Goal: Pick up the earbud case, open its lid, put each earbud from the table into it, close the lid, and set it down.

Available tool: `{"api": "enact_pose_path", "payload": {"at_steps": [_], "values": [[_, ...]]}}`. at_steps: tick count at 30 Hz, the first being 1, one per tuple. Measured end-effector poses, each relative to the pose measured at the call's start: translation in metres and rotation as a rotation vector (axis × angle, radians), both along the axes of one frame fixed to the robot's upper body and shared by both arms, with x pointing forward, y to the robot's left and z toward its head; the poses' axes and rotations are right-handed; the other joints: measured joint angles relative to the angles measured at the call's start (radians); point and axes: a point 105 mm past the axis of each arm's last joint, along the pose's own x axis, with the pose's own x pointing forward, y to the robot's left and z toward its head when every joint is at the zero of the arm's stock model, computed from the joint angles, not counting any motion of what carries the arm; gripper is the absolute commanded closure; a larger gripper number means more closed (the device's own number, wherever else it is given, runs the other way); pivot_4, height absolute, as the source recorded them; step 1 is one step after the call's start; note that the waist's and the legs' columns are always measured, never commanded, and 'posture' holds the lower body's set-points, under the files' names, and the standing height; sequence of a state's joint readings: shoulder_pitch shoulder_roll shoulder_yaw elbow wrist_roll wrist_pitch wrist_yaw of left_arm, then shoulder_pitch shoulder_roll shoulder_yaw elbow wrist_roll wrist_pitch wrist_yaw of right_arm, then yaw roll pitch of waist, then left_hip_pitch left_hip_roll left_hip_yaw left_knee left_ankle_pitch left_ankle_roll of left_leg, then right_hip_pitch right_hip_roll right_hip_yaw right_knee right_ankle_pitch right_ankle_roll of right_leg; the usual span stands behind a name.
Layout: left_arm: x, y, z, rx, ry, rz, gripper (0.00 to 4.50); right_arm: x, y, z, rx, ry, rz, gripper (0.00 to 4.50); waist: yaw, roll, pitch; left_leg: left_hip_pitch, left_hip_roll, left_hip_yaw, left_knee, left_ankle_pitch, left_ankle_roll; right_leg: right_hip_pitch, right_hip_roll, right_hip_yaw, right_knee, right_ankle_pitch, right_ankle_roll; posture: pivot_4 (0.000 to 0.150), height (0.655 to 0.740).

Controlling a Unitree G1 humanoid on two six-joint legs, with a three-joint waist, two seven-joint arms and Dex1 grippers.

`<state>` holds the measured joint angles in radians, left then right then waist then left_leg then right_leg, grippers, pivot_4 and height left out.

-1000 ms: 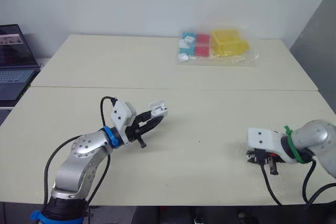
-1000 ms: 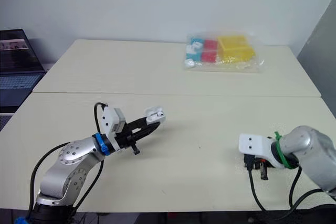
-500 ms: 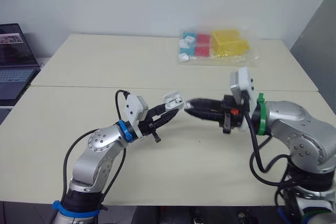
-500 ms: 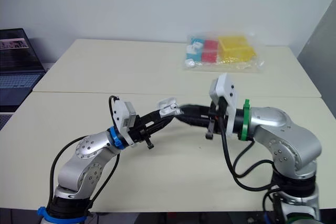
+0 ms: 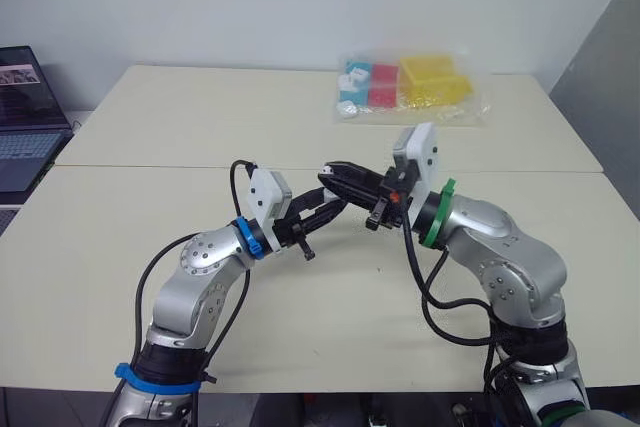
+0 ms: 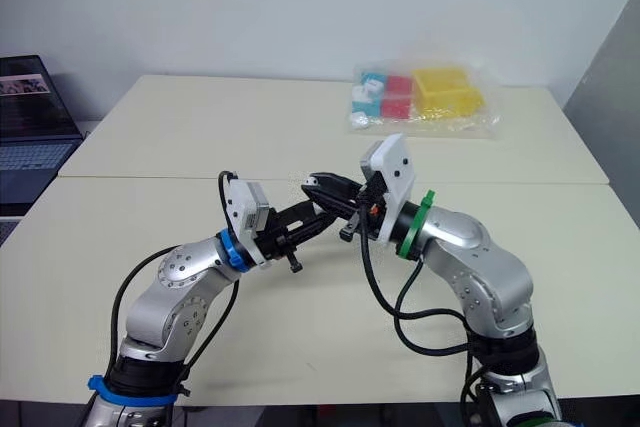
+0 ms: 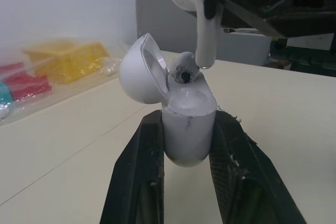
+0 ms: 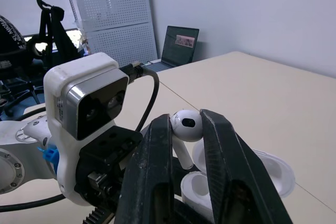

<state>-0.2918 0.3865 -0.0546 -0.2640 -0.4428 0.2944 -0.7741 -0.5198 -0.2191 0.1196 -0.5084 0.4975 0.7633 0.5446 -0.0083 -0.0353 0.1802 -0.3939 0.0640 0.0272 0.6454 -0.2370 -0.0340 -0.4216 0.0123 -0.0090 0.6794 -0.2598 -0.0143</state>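
Beige tabletop [image 5: 150, 127]; left gripper [image 7: 188, 121] clamps glossy white rounded earbud case [image 7: 186, 137], long axis along fingers [image 7: 139, 171], lid [image 7: 137, 74] open; right gripper [image 8: 185, 120] pinches white earbud [image 7: 206, 40], stem toward case

I see a clear bag [image 5: 410, 89] of yellow, red and teal pieces lying at the far side of the pale table [image 5: 200, 117]. An open laptop [image 5: 25, 112] sits off its left edge, with a white pegboard [image 8: 113, 17] near it.
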Motion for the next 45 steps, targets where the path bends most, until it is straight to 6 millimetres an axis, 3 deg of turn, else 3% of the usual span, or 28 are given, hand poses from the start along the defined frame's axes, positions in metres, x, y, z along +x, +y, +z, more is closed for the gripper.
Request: {"api": "enact_pose_path", "payload": {"at_steps": [16, 27, 33, 45], "values": [[0.001, -0.001, 0.003, -0.006, -0.006, 0.000, 3.71, 0.006, -0.003, -0.018, -0.002, 0.009, -0.038, 4.10, 0.000, 0.000, 0.000, 0.000, 0.000, 0.000, 0.000, 0.000, 0.000, 0.000, 0.000, 0.000, 0.000, 0.000, 0.000, 0.150, 0.7400], [0.002, -0.002, 0.003, -0.014, 0.003, 0.006, 3.71, 0.006, -0.004, -0.020, 0.000, 0.007, -0.042, 4.10, 0.000, 0.000, 0.000, 0.000, 0.000, 0.000, 0.000, 0.000, 0.000, 0.000, 0.000, 0.000, 0.000, 0.000, 0.000, 0.150, 0.7400], [0.004, 0.000, 0.002, -0.013, 0.013, 0.022, 3.71, 0.003, -0.001, -0.021, -0.027, -0.017, -0.029, 2.02, 0.000, 0.000, 0.000, 0.000, 0.000, 0.000, 0.000, 0.000, 0.000, 0.000, 0.000, 0.000, 0.000, 0.000, 0.000, 0.150, 0.7400], [0.003, 0.000, 0.002, -0.013, 0.013, 0.017, 3.71, -0.002, -0.010, -0.016, -0.077, -0.058, -0.038, 2.00, 0.000, 0.000, 0.000, 0.000, 0.000, 0.000, 0.000, 0.000, 0.000, 0.000, 0.000, 0.000, -0.001, 0.000, 0.000, 0.150, 0.7400]]}}
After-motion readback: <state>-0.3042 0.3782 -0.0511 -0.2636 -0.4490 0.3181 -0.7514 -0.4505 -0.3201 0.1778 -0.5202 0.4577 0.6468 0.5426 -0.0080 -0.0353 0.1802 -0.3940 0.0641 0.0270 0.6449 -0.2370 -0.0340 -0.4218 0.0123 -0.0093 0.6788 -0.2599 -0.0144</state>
